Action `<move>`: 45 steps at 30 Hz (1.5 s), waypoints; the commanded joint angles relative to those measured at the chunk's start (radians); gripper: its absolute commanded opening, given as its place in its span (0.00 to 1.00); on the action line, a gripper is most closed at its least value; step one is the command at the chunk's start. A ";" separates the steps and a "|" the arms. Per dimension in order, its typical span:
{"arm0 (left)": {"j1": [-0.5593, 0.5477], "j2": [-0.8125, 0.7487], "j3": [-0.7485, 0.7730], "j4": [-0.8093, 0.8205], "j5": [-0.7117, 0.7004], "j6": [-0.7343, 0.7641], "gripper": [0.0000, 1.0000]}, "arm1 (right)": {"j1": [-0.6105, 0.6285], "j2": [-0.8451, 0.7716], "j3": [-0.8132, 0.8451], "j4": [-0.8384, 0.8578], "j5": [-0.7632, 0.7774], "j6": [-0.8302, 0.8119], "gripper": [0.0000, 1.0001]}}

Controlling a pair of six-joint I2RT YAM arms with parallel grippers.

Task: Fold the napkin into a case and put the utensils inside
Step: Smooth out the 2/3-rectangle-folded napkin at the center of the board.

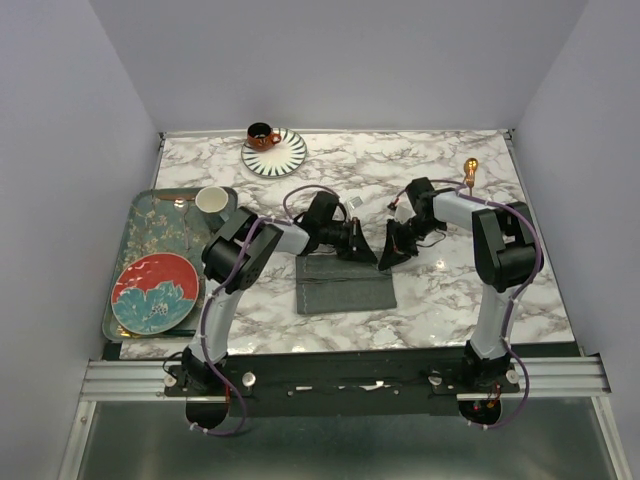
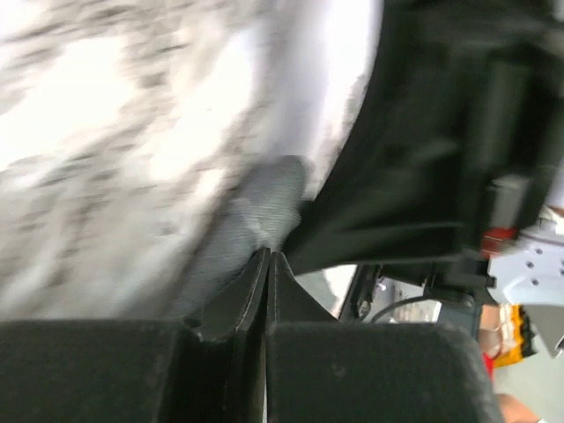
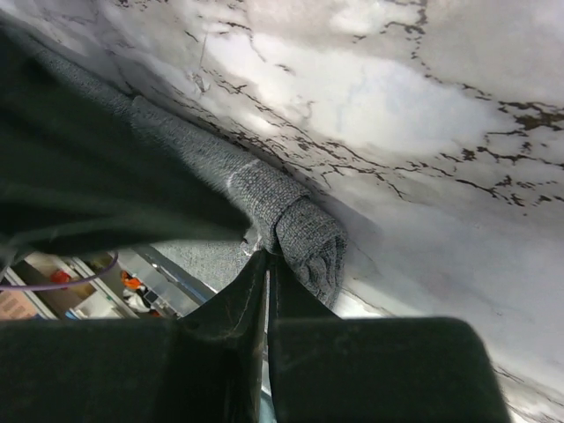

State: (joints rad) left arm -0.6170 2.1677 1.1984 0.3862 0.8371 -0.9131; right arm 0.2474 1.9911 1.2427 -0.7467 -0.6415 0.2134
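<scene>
The napkin [image 1: 345,288] lies in the middle of the table [image 1: 450,300], btw the 2 arms & close to the front. It is dark grey & soft, w/ thin lighter stitch lines. From above it looks like a wide folded box shape, flat on the marble top.

Left gripper [image 1: 362,245] is at the napkin's far edge. In the left wrist view its fingers [image 2: 238,300] are pressed together, w/ a bit of grey cloth right at the tips. That pic is blurry, but it looks like a pinch on the napkin.

Right gripper [image 1: 390,250] is at the far right corner, just beside the left one. Its fingers [image 3: 229,308] are pressed together too, pinching the cloth. Here the edge is rolled over into a thick, round fold, & you can see the weave.

1 gold utensil [image 1: 469,168] lies far back on the right, well apart from the napkin. I can see only 1.

An orange cup [image 1: 263,135] sits on a striped saucer [image 1: 285,155] at the back.
</scene>
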 commanded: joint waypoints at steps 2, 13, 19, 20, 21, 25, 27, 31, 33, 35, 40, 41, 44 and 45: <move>0.016 0.066 0.003 -0.113 -0.067 0.037 0.07 | -0.007 -0.043 -0.035 0.023 -0.029 -0.127 0.19; 0.025 0.095 0.007 -0.145 -0.064 0.085 0.04 | -0.025 0.032 -0.017 -0.025 -0.664 -0.365 0.65; 0.031 0.093 0.000 -0.161 -0.072 0.097 0.03 | -0.025 0.084 -0.084 0.102 -0.552 -0.299 0.63; 0.031 0.090 -0.002 -0.162 -0.072 0.099 0.03 | -0.025 0.093 -0.094 0.109 -0.532 -0.292 0.61; 0.031 0.089 -0.002 -0.162 -0.073 0.100 0.03 | -0.026 0.103 -0.098 0.110 -0.518 -0.283 0.61; 0.034 0.089 -0.003 -0.171 -0.075 0.106 0.03 | -0.030 0.124 -0.127 0.135 -0.452 -0.253 0.60; 0.040 0.089 -0.006 -0.171 -0.075 0.109 0.03 | -0.031 0.132 -0.135 0.139 -0.431 -0.234 0.59; 0.046 0.089 -0.002 -0.178 -0.064 0.117 0.03 | -0.037 0.146 -0.140 0.139 -0.419 -0.217 0.58; 0.054 0.063 -0.002 -0.149 -0.008 0.115 0.07 | -0.039 0.147 -0.143 0.142 -0.412 -0.191 0.55; 0.063 0.015 -0.022 -0.031 0.074 0.103 0.20 | -0.039 0.152 -0.141 0.145 -0.400 -0.177 0.52; 0.131 -0.190 -0.114 -0.018 0.160 0.120 0.42 | -0.039 0.155 -0.138 0.159 -0.363 -0.138 0.47; 0.140 -0.213 -0.132 -0.027 0.163 0.125 0.43 | -0.039 0.155 -0.137 0.161 -0.363 -0.135 0.45; 0.171 -0.259 -0.212 -0.079 0.181 0.157 0.42 | -0.039 0.149 -0.134 0.165 -0.353 -0.121 0.44; 0.178 -0.261 -0.252 -0.096 0.177 0.187 0.42 | -0.037 0.147 -0.134 0.168 -0.351 -0.117 0.44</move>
State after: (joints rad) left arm -0.4763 1.9732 1.0458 0.3550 0.9554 -0.8124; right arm 0.2142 2.1002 1.1294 -0.6121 -1.1439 0.0788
